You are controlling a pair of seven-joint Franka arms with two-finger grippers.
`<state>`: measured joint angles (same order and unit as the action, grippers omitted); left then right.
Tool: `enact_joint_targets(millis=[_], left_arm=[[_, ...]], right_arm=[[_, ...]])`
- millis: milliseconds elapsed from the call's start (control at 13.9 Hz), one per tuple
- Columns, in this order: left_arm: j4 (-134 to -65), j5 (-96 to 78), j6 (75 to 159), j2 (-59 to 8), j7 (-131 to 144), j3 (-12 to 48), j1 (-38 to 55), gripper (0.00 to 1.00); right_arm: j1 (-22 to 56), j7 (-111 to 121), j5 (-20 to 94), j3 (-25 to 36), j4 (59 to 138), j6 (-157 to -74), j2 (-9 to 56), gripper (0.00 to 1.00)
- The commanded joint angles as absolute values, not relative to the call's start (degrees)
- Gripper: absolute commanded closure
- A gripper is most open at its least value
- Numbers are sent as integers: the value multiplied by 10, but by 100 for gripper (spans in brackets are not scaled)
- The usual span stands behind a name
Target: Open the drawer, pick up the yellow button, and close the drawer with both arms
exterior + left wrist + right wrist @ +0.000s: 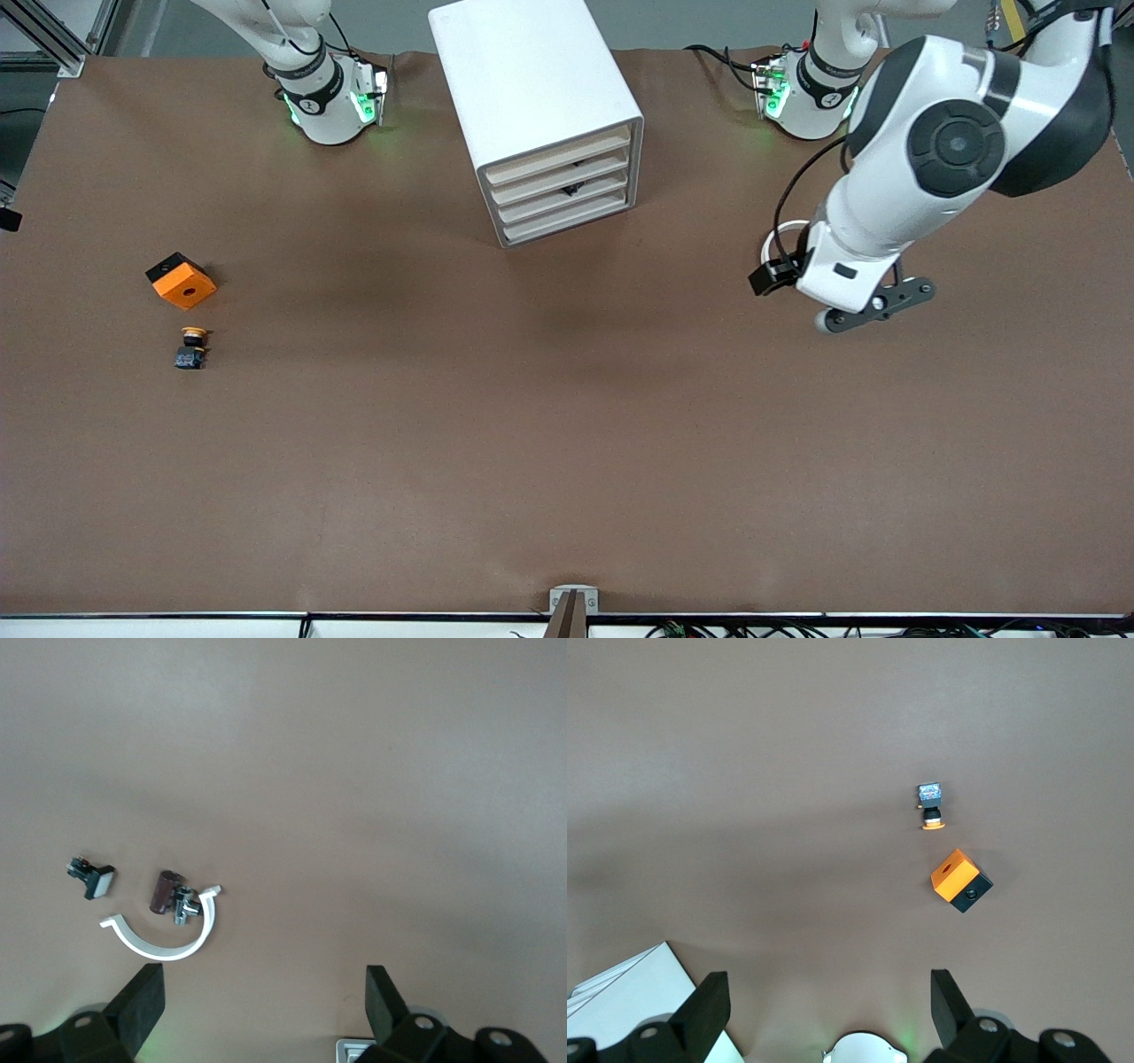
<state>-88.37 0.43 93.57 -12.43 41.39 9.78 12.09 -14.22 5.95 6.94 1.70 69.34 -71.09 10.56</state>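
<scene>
The white cabinet (532, 97) stands between the two arm bases. Its top drawer (560, 149) is shut, cream front flush with the three below. The button (191, 347), a dark body with a yellow-orange cap, lies on the brown table toward the right arm's end; the right wrist view also shows the button (930, 806). My right gripper (828, 1005) hangs open and empty high over the table beside the cabinet's corner (620, 1005); it is out of the front view. My left gripper (263, 1001) is open and empty over the table toward the left arm's end.
An orange square block (182, 281) with a hole sits just farther from the front camera than the button. Under the left arm (921, 177) lie a white arc (168, 935), a black clip (93, 879) and a small brown and metal part (173, 895).
</scene>
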Motion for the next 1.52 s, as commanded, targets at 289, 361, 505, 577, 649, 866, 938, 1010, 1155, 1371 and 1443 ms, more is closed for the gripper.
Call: enact_joint_targets(millis=[289, 361, 505, 577, 649, 866, 938, 1010, 1155, 1371, 1443], left_arm=[[-888, 13, 915, -84, 308, 113, 42, 0], [-887, 10, 915, -71, 285, 116, 26, 0], [-892, 7, 898, -37, 212, 117, -5, 0], [-892, 6, 878, -26, 168, 116, -16, 0], [-892, 4, 862, -12, 126, 114, -30, 0], [-899, 2, 852, 18, 103, 92, -32, 0], [-904, 2, 852, 32, 102, 74, -22, 0], [-916, 2, 852, 46, 98, 48, -5, 0], [-944, 1, 852, 73, 69, 2, 25, 0], [-996, 1, 877, 105, 54, -25, 42, 0], [-1016, 2, 895, 116, 54, -26, 43, 0]], right_arm=[[-88, -11, 53, 22, 739, -712, 62, 0], [-77, -11, 53, 32, 740, -710, 60, 0], [-49, -10, 52, 56, 755, -714, 48, 0], [-47, -10, 51, 56, 767, -718, 38, 0], [-47, -9, 51, 55, 774, -724, 32, 0], [-47, 17, 38, 55, 802, -749, 12, 0], [-47, 41, 32, 55, 815, -762, 4, 0], [-47, 47, 28, 55, 821, -770, 1, 0], [-47, 46, 8, 52, 821, -773, -1, 0], [-43, 45, -14, 50, 821, -779, -1, 0], [-37, 42, -24, 50, 821, -780, -1, 0]])
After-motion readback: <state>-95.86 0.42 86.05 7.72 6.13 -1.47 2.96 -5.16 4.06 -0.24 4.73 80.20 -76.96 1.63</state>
